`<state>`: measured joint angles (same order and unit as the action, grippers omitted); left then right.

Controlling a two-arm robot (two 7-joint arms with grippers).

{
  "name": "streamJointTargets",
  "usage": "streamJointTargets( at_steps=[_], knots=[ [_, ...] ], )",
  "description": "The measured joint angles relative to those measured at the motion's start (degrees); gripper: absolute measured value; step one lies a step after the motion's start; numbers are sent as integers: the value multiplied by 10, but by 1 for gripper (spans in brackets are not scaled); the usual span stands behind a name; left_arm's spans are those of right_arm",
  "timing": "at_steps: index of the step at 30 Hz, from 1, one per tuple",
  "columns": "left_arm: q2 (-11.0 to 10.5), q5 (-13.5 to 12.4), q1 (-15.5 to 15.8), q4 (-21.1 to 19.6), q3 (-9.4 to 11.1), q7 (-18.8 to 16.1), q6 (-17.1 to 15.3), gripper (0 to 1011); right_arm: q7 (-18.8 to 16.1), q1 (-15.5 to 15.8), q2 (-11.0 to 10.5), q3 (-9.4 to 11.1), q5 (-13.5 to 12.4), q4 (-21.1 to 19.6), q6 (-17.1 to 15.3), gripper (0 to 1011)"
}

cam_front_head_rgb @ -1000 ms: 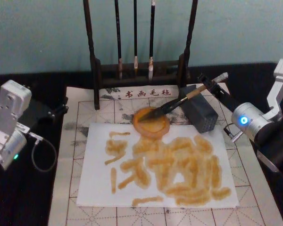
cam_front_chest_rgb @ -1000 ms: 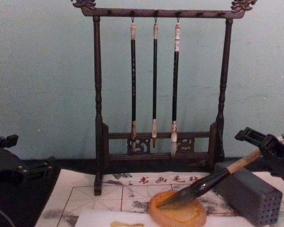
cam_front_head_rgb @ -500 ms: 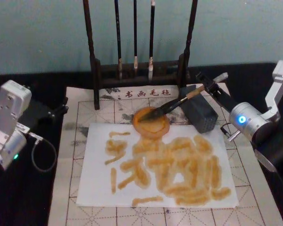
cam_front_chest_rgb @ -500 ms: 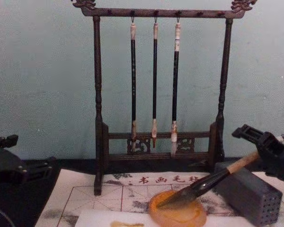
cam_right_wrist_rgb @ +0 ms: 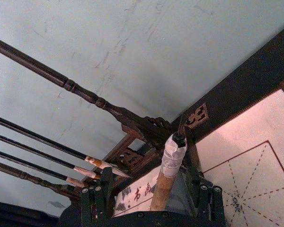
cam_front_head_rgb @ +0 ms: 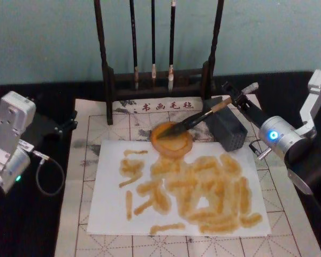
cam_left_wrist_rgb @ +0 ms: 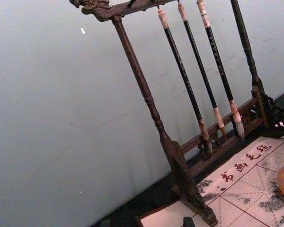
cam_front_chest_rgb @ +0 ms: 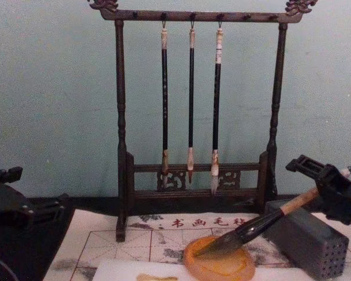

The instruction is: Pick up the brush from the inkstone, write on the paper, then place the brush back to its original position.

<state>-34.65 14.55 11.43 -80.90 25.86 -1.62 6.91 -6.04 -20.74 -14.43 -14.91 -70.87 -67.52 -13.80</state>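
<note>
The brush (cam_front_head_rgb: 203, 115) lies slanted, its dark bristles resting in the round amber inkstone (cam_front_head_rgb: 171, 143) and its tan handle propped across the grey block. My right gripper (cam_front_head_rgb: 241, 96) is open at the brush's white-wrapped top end (cam_right_wrist_rgb: 173, 153), one finger on each side with a gap to the handle. From the chest the brush (cam_front_chest_rgb: 263, 222) slopes down to the inkstone (cam_front_chest_rgb: 219, 266), and the right gripper (cam_front_chest_rgb: 330, 181) is at its upper end. The white paper (cam_front_head_rgb: 112, 214) in front of the inkstone is covered with amber strokes. My left gripper (cam_front_head_rgb: 64, 126) is parked at the mat's left edge.
A dark wooden rack (cam_front_head_rgb: 104, 69) with three thin hanging brushes (cam_front_chest_rgb: 191, 99) stands behind the inkstone. The grey perforated block (cam_front_head_rgb: 227, 131) sits right of the inkstone. A gridded felt mat (cam_front_head_rgb: 80, 187) lies under the paper. A cable loop (cam_front_head_rgb: 48, 174) lies by the left arm.
My right gripper has shifted very slightly along the brush's top end. The brush stays on the inkstone and block, and the left arm has not moved.
</note>
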Motion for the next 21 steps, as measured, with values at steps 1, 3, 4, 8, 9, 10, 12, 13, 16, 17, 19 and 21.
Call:
streamJointTargets(
  at_steps=[1,3,4,8,9,10,12,13,16,17,19,21],
  knots=[
    [0,0,0,0,0,0,0,1001,0,0,0,0,0,0,0,1002],
    [0,0,0,0,0,0,0,1001,0,0,0,0,0,0,0,1002],
    [0,0,0,0,0,0,0,1001,0,0,0,0,0,0,0,1002],
    [0,0,0,0,0,0,0,1001,0,1,0,1,0,-1,0,1002],
    [0,0,0,0,0,0,0,1001,0,1,0,1,0,-1,0,974],
    [0,0,0,0,0,0,0,1001,0,1,0,1,1,-1,0,974],
    [0,0,0,0,0,0,0,1001,0,1,0,1,1,-1,0,938],
    [0,0,0,0,0,0,0,1001,0,1,0,1,1,-2,0,895],
    [0,0,0,0,0,0,0,1001,0,1,0,1,1,-2,0,817],
    [0,0,0,0,0,0,0,1001,0,1,0,1,1,-2,0,799],
    [0,0,0,0,0,0,0,1001,0,1,0,2,1,-2,0,743],
    [0,0,0,0,0,0,0,1001,0,1,0,2,1,-2,0,687]
  ],
)
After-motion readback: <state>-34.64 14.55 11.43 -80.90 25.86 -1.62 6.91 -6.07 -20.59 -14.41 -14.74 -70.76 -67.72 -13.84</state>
